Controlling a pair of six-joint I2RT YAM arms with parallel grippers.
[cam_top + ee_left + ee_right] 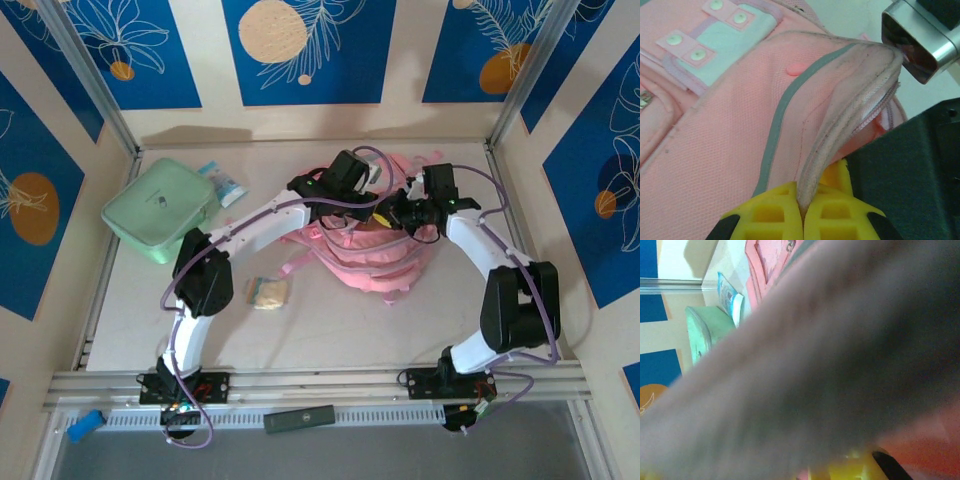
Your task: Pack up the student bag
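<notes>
Left gripper [801, 212] clamps tight on the zip-edged rim of the pink student bag [715, 150], which lies directly beneath it. Right gripper [402, 216], just beside, meets blurred fabric; it is slightly open. Farther off, the mint case [160, 208] has an unreadable lid mark.

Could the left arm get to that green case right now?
Probably not yet: the left gripper is clamped on the student bag's edge. Once released, the mint green case looks unobstructed on its side.

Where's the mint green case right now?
Top view: the mint green case sits at the table's far-left corner, left of the student bag, a blue-and-white packet beside its right corner.
</notes>
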